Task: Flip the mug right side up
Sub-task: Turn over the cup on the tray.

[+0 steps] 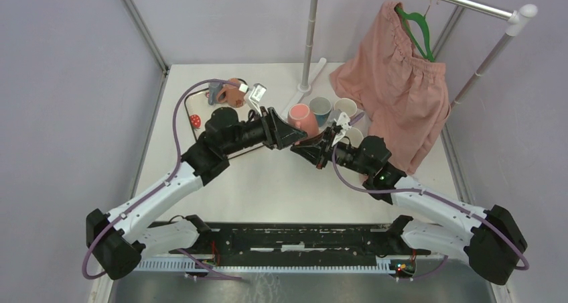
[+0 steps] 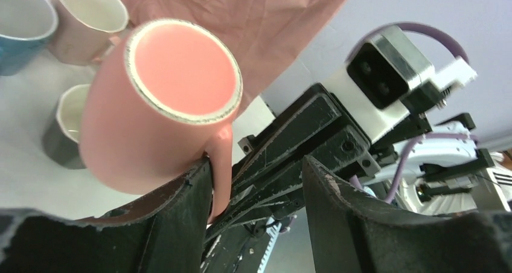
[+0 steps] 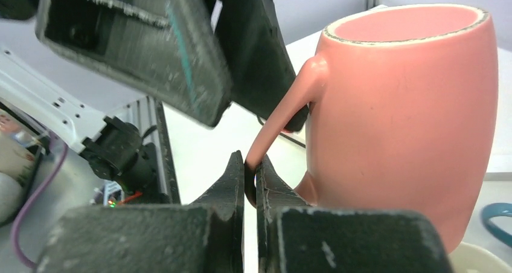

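While your right fingers (image 3: 239,179) clamp shut on the loop handle of the salmon-pink ceramic mug (image 3: 401,122), your left fingers (image 2: 194,191) stand spread apart and grip nothing. That handle touches the inner face of one left finger, and the right arm's black wrist fills the gap between them. You have the mug held between the two arms over the far middle of the white table (image 1: 268,182), seemingly clear of its surface. Its pale-ringed end faces the left wrist camera; whether that is mouth or base you cannot tell. Just beyond it sit a blue-glazed cup (image 1: 320,106), a white cup (image 1: 345,106) and a grey cup with a white inside (image 2: 63,131), their open mouths showing. Behind them, pink cloth shorts (image 1: 395,95) hang from a green hanger (image 1: 418,28) on a metal rail (image 1: 455,0).
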